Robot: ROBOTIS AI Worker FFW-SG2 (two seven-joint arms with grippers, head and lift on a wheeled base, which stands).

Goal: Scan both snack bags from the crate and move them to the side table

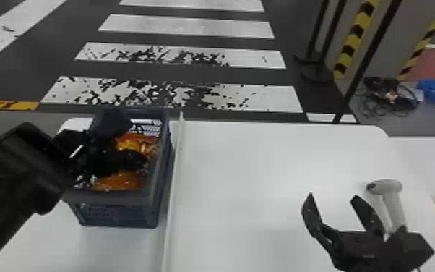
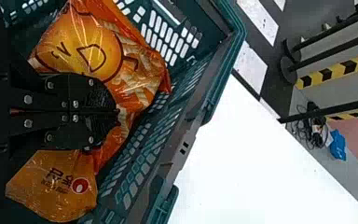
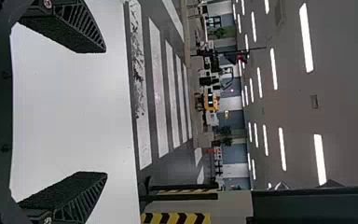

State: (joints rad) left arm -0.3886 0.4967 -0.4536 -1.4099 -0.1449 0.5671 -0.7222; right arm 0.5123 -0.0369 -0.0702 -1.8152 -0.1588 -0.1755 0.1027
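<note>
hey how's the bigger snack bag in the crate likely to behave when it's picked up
The bigger bag would probably flex and crumple, since its film looks thin and wrinkled. That film is shiny too, so it may slip in a loose grip. It looks plump, so perhaps it's light for its size.

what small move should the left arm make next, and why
Probably a slight lift of the left gripper: its fingers are together over the larger snack bag inside the crate, and lifting should show whether they pinch it.
</note>
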